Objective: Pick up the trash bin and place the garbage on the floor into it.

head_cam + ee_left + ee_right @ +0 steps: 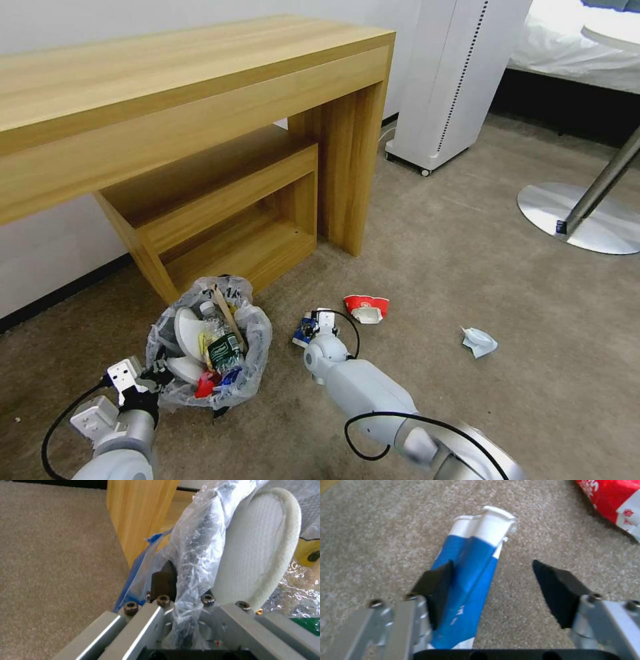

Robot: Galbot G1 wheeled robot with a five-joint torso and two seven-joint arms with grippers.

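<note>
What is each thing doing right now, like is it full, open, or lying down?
Trash bin: upright on the carpet, bag-lined, nearly full.
Left claw: shut on the trash bin's rim.
Right claw: open, astride the blue-white tube.
Blue-white tube: lying flat, one finger touching it.
Red paper: crumpled on the carpet.
White wad: crumpled, lying apart.

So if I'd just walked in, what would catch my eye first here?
Probably the trash bin, stuffed with litter beside the wooden desk, its bagged rim pinched in the left gripper. Next, the right gripper, open on the carpet around a blue-white tube. A red paper lies just beyond it.
</note>
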